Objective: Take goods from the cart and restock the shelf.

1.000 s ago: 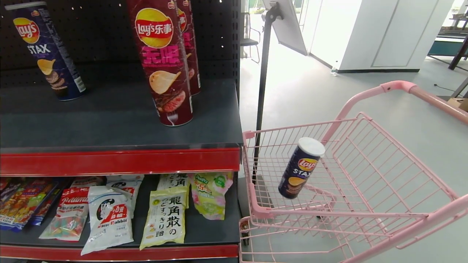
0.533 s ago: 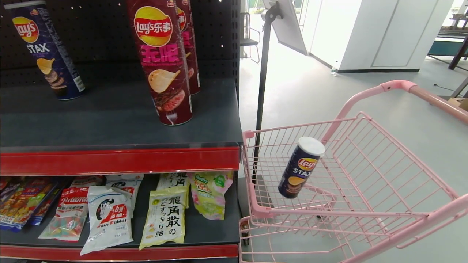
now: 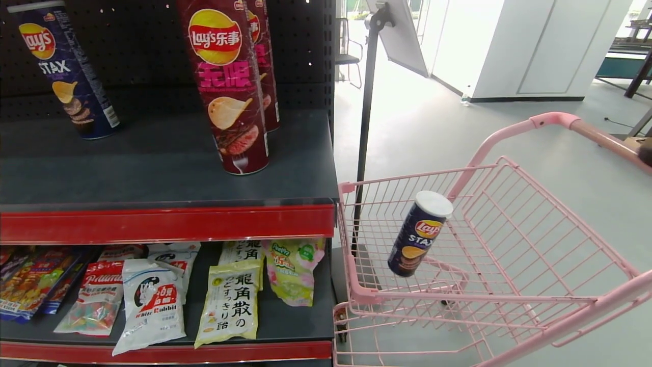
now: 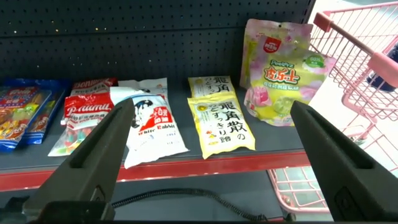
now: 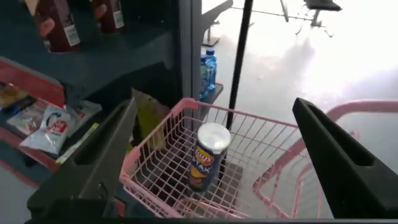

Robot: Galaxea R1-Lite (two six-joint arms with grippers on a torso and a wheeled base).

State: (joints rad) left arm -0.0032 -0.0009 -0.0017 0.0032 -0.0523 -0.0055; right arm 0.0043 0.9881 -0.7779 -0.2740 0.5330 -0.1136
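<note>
A navy chip can (image 3: 418,234) with a white lid leans tilted inside the pink wire cart (image 3: 509,300), near its shelf-side corner. The right wrist view looks down on that can (image 5: 207,157) from above and some way off, with my right gripper (image 5: 214,102) open and nothing between its fingers. The upper shelf (image 3: 153,168) holds one navy can (image 3: 63,71) at the back left and maroon cans (image 3: 229,86) toward the right. My left gripper (image 4: 211,106) is open and holds nothing, facing the lower shelf's snack bags (image 4: 221,121).
The lower shelf (image 3: 285,321) carries several flat snack bags. A black pole (image 3: 364,127) stands between shelf and cart. The cart handle (image 3: 575,125) rises at the right, with a dark shape (image 3: 646,151) at that edge. Bare shelf lies between the navy and maroon cans.
A dark shape has appeared at the head view's right edge by the cart handle. The can, cart and shelf goods have not moved.
</note>
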